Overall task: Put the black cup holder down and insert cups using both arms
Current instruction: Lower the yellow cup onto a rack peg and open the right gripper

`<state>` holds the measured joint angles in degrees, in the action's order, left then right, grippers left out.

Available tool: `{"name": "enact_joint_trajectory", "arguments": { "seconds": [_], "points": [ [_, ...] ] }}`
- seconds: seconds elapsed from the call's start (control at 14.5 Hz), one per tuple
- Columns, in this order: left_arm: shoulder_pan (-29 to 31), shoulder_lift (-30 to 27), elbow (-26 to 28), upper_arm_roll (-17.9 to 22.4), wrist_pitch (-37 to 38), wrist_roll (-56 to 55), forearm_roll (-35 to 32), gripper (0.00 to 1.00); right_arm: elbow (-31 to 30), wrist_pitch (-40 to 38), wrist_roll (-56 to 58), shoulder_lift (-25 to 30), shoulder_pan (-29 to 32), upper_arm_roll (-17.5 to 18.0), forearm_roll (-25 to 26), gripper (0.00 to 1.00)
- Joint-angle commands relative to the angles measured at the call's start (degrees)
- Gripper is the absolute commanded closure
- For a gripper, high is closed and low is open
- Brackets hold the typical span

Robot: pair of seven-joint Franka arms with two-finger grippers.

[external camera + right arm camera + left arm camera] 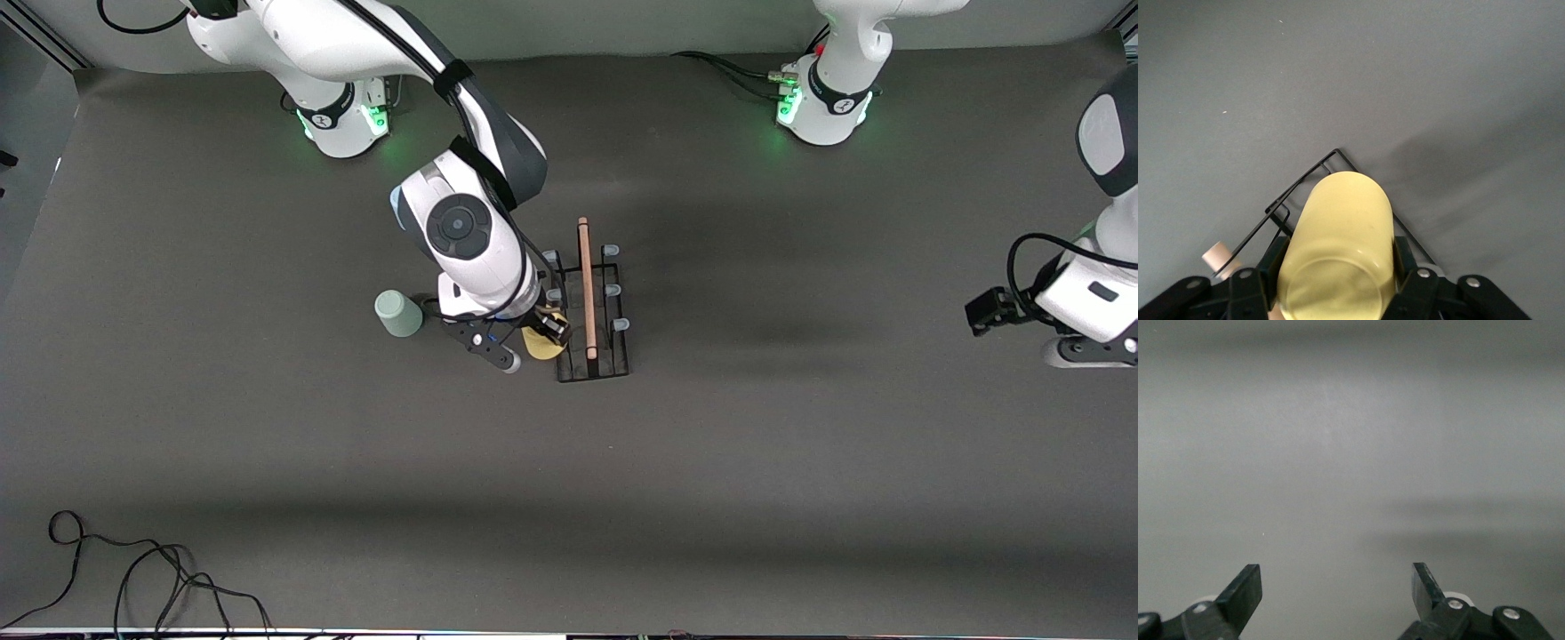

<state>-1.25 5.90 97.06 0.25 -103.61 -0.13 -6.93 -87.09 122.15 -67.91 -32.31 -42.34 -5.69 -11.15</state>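
Observation:
The black cup holder (594,360) stands mid-table with its wooden rod handle (587,284) on top and pale-capped pegs (611,250) along both sides. My right gripper (553,331) is shut on the yellow cup (540,345), which hangs tilted over the holder's corner toward the right arm's end. In the right wrist view the yellow cup (1341,233) sits between the fingers (1275,259) of the right gripper (1338,261), above the holder's wire frame (1305,183). A pale green cup (398,313) stands upside down on the table beside the right arm. My left gripper (989,311) moves open at the left arm's end; the left gripper (1338,587) has only mat under it.
Loose black cables (133,578) lie on the grey mat (800,462) at its edge nearest the front camera, toward the right arm's end. Both green-lit arm bases (342,120) stand along the edge farthest from that camera.

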Motion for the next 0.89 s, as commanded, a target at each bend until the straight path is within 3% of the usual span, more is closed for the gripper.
{"name": "enact_joint_trajectory", "arguments": {
  "seconds": [0.0,0.07,0.14,0.21,0.34,0.69,0.83],
  "points": [
    [0.11,-1.42,-3.79,0.09,5.42,3.38,6.98,0.00,1.92,0.46,-1.44,-1.44,-0.81,-0.63,-1.06,0.80],
    [0.45,-1.33,-4.41,0.10,5.52,3.38,9.02,0.00,1.92,0.46,-1.44,-1.52,-0.90,-0.63,-1.06,0.58],
    [0.89,-1.42,-4.51,0.01,5.35,3.56,9.39,0.00,1.92,0.46,-1.44,-1.79,-0.90,-0.63,-1.06,0.25],
    [0.90,-1.85,-4.51,0.01,5.70,4.08,9.13,0.00,1.92,0.46,-1.44,-1.79,-0.90,-0.63,-1.06,0.09],
    [1.07,-3.61,-3.72,0.10,5.88,5.92,9.04,0.00,1.92,0.46,-1.44,-1.79,-0.81,-0.63,-1.06,0.00],
    [1.16,-6.42,-1.52,0.19,5.35,6.20,8.51,0.00,1.92,-0.68,-0.04,0.58,-0.11,-1.16,-0.28,0.00],
    [1.07,-7.91,0.67,0.19,4.65,6.20,8.08,0.00,1.92,-4.88,5.03,2.77,0.51,-2.12,0.16,0.00]
  ]
}}
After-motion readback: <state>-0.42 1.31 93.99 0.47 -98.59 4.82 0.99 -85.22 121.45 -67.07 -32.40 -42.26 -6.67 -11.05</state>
